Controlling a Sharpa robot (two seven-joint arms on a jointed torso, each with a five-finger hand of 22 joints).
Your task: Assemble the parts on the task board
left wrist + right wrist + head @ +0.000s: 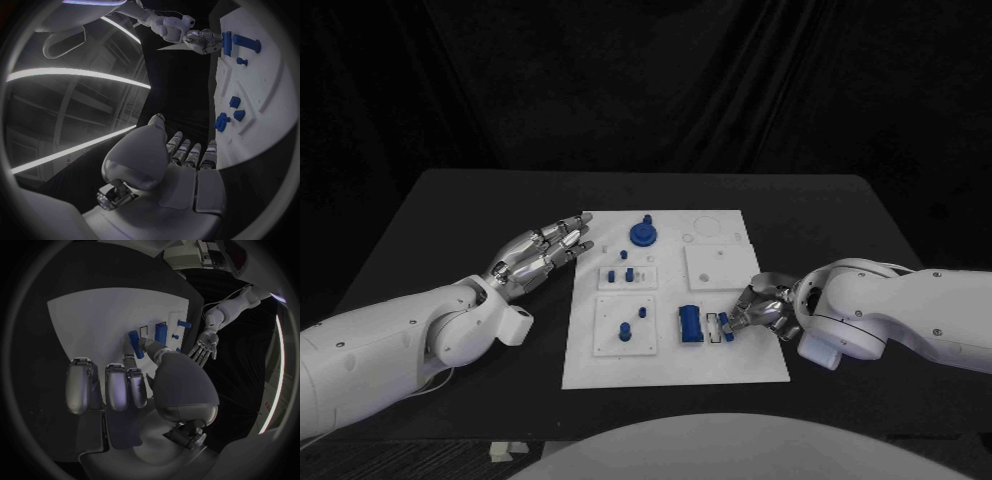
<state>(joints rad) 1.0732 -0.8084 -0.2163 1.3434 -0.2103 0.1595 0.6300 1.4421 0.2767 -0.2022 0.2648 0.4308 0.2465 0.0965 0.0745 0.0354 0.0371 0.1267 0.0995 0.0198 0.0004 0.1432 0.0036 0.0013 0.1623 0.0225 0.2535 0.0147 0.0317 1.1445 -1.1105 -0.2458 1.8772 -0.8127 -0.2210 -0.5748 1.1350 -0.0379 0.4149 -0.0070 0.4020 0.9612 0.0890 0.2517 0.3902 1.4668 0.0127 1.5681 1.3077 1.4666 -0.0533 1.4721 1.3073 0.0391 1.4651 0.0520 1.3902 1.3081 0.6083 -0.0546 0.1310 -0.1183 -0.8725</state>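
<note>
Head view: right hand (764, 312) apparently pinching blue part (726, 331) on task board (733, 368); left hand (542, 253) released; best seated squarely, gently

My hands, left (542, 250) and right (764, 312), look like silvery metal with a soft sheen, on smooth glossy white plastic arms (387, 345). The task board (733, 360) is matt white and smooth, its blue parts (691, 325) like smooth plastic. The table (444, 220) is matt black, with creased black cloth (646, 80) behind.
</note>
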